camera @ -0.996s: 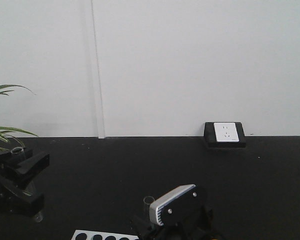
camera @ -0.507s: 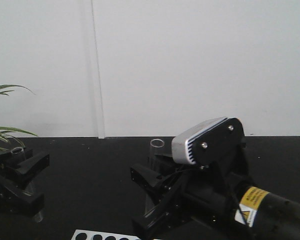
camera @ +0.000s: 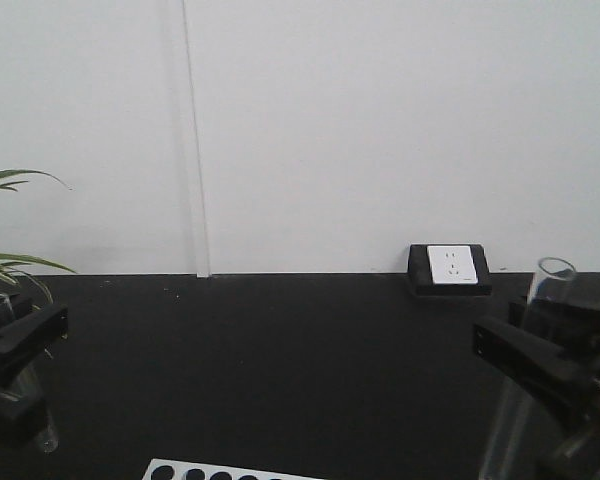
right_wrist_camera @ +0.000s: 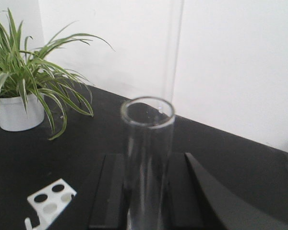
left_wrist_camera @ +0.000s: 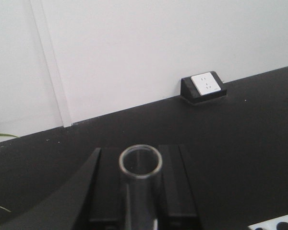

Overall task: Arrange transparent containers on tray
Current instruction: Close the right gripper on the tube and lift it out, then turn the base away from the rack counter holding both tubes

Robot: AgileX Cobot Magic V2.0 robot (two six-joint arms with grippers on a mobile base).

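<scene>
Plainly, the left hand (left_wrist_camera: 140,155) clamps one slim clear glass test tube (left_wrist_camera: 137,201) at eight o'clock in the front view, the right hand (right_wrist_camera: 146,158) a second slim clear glass test tube (right_wrist_camera: 148,129) at four. Light, stiff, slick, brittle, I judge: grip mid-body, gently. No bright yellow tray shows.

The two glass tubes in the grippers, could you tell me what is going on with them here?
Each arm holds a tube roughly upright over the black table top. The left gripper is shut on one slim clear glass test tube, and the right gripper is shut on a second clear glass test tube. A white holed rack lies at the near edge. The yellow tray is not in view, so neither tube is placed yet.
</scene>
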